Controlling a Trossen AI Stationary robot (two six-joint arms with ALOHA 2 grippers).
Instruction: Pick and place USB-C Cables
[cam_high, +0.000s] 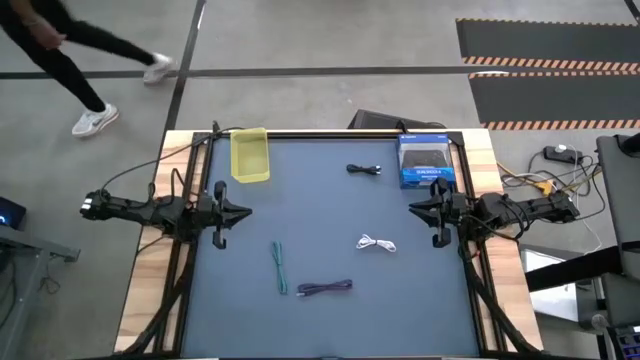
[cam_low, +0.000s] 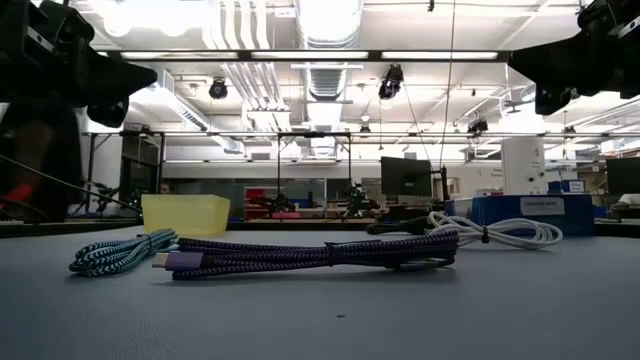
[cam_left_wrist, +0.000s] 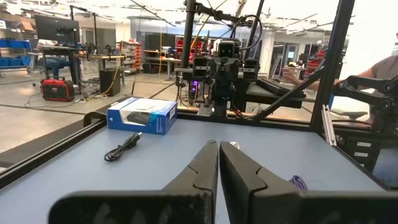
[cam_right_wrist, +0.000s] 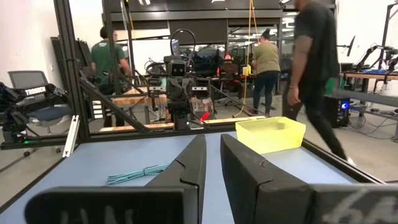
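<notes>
Four bundled cables lie flat on the dark table mat, none touched. The black cable (cam_high: 364, 169) is far, near the blue box. The white cable (cam_high: 376, 243) is right of centre, the green cable (cam_high: 280, 267) left of centre, and the purple cable (cam_high: 325, 288) is nearest. The yellow bin (cam_high: 250, 155) stands at the far left. My left gripper (cam_high: 243, 211) hovers at the mat's left side, shut and pointing right. My right gripper (cam_high: 414, 208) hovers at the right side, pointing left, its fingers a narrow gap apart (cam_right_wrist: 212, 143).
A blue box (cam_high: 425, 160) sits at the far right corner of the mat. A black frame rail (cam_high: 330, 133) runs along the mat's far edge. Bare mat lies between the two grippers. People walk or stand in the room beyond the table.
</notes>
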